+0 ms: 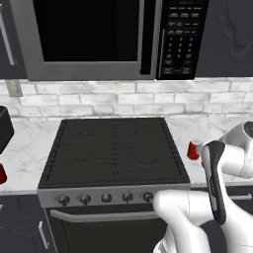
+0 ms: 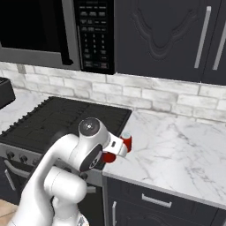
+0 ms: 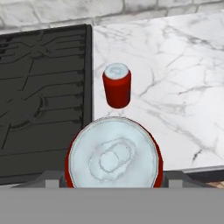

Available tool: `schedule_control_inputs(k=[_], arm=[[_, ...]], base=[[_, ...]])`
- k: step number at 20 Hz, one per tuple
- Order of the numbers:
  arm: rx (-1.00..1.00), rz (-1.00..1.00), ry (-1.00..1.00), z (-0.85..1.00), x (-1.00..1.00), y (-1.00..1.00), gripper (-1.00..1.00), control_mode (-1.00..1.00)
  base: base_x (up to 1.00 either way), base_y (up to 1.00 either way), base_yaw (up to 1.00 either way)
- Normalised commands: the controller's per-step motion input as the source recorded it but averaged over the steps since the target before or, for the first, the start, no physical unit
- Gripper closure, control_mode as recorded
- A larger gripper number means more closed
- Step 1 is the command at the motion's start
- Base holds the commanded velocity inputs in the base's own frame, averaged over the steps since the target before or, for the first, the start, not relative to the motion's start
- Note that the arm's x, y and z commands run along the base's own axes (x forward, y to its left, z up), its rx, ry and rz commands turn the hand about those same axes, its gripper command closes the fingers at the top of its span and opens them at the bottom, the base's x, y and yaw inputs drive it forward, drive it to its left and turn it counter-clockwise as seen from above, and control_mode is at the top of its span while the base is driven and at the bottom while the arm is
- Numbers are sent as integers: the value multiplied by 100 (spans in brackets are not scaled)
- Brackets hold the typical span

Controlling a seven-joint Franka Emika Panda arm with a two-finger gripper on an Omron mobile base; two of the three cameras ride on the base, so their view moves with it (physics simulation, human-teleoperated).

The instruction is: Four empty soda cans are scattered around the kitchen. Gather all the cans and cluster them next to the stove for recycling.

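The gripper (image 3: 113, 186) holds a red soda can (image 3: 113, 159) between its jaws, silver top facing the hand camera, just above the marble counter (image 2: 176, 145) right of the stove (image 1: 113, 148). A second can (image 3: 117, 85) stands upright beyond it — close beside the cooktop's right edge. A third (image 1: 2, 174) sits far left.

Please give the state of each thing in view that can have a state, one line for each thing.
gripper: shut on the near soda can
near soda can: upright, held
second soda can: upright on the counter, beside the stove
third soda can: on the counter left of the stove
microwave: door shut
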Motion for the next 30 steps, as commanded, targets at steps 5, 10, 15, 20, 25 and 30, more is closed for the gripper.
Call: schedule_control_inputs(k=[5, 10, 15, 20, 25, 30], arm=[[0, 0, 4, -33, 23, 0, 100, -100], [0, 0, 4, -31, 25, -5, 100, -100], [0, 0, 3, -25, 31, -13, 100, -100], [0, 0, 3, -21, 33, -9, 100, -100], [0, 0, 4, -18, 26, -6, 100, -100], [0, 0, 6, -19, 20, -8, 100, -100]], base=[[0, 0, 0], [0, 0, 0], [0, 0, 0], [0, 0, 0], [0, 0, 0], [0, 0, 0]])
